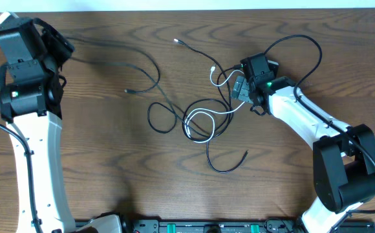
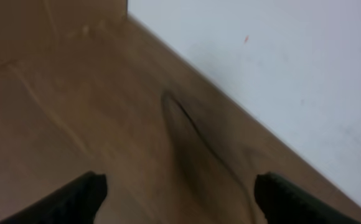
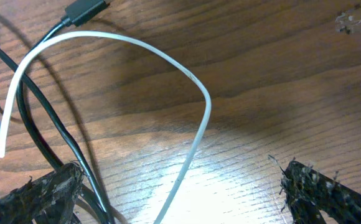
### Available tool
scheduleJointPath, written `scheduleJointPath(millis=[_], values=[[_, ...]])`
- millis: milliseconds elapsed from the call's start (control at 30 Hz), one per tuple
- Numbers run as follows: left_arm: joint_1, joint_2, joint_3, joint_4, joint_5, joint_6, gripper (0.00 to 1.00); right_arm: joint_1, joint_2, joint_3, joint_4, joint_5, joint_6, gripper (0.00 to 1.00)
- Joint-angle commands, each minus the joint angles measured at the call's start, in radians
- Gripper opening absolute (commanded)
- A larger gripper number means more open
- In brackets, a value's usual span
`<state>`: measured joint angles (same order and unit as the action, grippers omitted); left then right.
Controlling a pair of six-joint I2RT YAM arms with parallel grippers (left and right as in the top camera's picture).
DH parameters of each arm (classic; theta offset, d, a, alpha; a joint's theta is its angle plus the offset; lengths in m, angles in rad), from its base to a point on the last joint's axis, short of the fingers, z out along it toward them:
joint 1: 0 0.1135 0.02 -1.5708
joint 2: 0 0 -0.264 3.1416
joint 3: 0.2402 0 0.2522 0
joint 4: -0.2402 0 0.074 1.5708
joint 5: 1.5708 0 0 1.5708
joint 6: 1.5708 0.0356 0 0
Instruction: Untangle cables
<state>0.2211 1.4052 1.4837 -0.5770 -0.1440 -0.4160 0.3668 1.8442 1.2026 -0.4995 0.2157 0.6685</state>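
1. I see a brown wooden table with dark wavy lines in the wood.
2. A plain white wall runs along the table's far edge.
3. In the right wrist view, a bright patch of light shines on the wood.

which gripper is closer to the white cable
Right. The right gripper sits over the white cable, which runs between its open fingers. The left gripper is off at the table's far corner, by the wall.
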Motion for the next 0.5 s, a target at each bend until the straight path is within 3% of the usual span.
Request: scheduleJointPath(millis=[0,133,300,467], values=[[0.002,-0.005,0.011,-0.09,0.146,0.019,0.86,-0.006,-0.01,-0.001,-0.004,-0.055,-0.068,0.99],[0.002,0.002,0.011,-0.216,0.345,0.024,0.86,-0.006,-0.013,0.001,-0.014,-0.095,-0.125,0.99],[-0.016,0.021,0.005,-0.36,0.554,0.163,0.86,-0.01,-0.064,0.001,-0.026,-0.107,-0.125,0.99],[-0.085,0.069,-0.026,-0.463,0.57,0.237,0.86,-0.01,-0.18,0.001,-0.028,-0.121,-0.182,0.99]])
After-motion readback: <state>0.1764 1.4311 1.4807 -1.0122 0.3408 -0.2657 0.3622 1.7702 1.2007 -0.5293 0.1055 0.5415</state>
